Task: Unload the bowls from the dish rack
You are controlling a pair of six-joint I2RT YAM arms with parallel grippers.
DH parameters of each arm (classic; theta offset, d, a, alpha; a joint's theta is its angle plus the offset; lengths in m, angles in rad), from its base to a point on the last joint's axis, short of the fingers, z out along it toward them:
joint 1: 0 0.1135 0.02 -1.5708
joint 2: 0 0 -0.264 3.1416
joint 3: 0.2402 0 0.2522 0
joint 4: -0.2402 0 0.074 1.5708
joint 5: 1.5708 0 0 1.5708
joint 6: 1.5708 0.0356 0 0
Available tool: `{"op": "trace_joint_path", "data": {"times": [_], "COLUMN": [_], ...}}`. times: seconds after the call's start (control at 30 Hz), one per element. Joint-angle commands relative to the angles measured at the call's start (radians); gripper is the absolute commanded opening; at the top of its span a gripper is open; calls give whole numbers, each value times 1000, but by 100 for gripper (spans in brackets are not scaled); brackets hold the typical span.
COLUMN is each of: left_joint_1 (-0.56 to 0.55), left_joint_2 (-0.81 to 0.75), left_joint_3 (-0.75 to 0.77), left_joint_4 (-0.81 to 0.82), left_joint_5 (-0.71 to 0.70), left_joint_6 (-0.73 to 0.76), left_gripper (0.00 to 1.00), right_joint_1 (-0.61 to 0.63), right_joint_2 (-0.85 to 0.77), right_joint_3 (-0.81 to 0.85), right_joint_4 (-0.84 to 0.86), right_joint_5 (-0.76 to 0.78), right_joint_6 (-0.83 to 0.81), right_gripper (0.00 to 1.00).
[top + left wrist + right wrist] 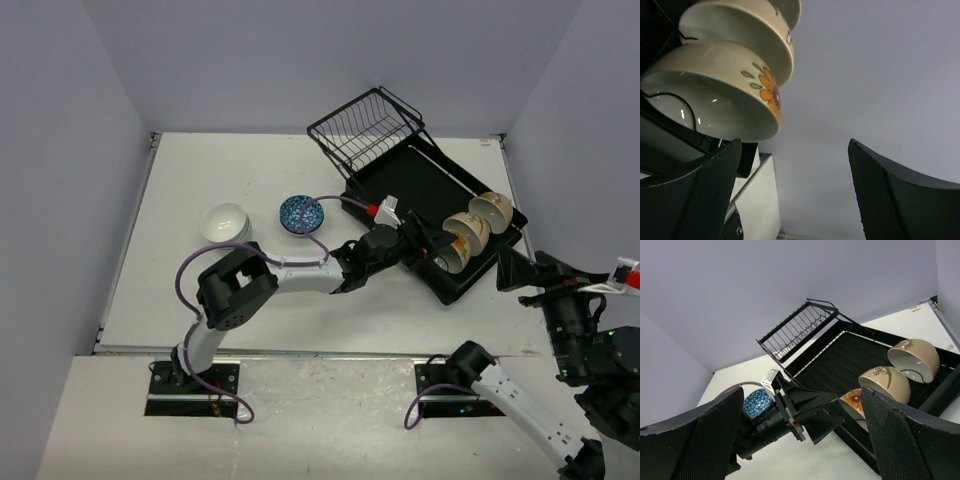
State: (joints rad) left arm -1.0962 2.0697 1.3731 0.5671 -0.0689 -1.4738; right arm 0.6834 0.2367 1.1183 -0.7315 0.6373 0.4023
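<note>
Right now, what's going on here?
The left pincer, open, is at the near end of the dish rack, beside the orange-flowered bowl, nearest of three cream bowls standing on edge. A stack of white bowls and a blue bowl sit on the table. The right pincer, open, hangs off to the side.

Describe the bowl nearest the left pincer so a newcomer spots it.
On the table's right sits the black dish rack; three cream bowls stand on edge along its near end. Yours is the end bowl beside the left pincer, with an orange flower.
</note>
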Motion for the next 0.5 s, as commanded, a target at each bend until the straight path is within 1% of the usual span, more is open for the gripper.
{"op": "trace_joint_path", "data": {"times": [0.0,0.07,0.1,0.17,0.27,0.3,0.33,0.37,0.43,0.47], "left_joint_1": [1,1,1,1,4,5,7,9,13,15], "left_joint_2": [23,53,62,92,127,132,141,144,156,161], "left_joint_3": [70,89,101,127,155,156,159,161,167,170], "left_joint_4": [33,39,65,68,70,71,74,79,83,83], "left_joint_5": [-62,-65,-63,-63,-68,-68,-71,-72,-72,-71], "left_joint_6": [-5,0,7,9,6,4,3,1,0,-3], "left_gripper": [86,82,74,73,65,65,57,54,54,51], "right_joint_1": [2,2,2,2,2,2,2,2,2,2], "right_joint_2": [-19,-27,-28,-31,-34,-34,-33,-31,-34,-33], "right_joint_3": [9,8,5,3,-5,-5,-3,-2,-2,-2], "right_joint_4": [15,20,20,18,18,18,18,18,17,17], "right_joint_5": [-19,-25,-27,-31,-37,-39,-47,-50,-56,-57], "right_joint_6": [-23,-26,-29,-33,-34,-34,-36,-36,-37,-37], "right_gripper": [99,99,99,99,99,99,99,99,99,99]}}
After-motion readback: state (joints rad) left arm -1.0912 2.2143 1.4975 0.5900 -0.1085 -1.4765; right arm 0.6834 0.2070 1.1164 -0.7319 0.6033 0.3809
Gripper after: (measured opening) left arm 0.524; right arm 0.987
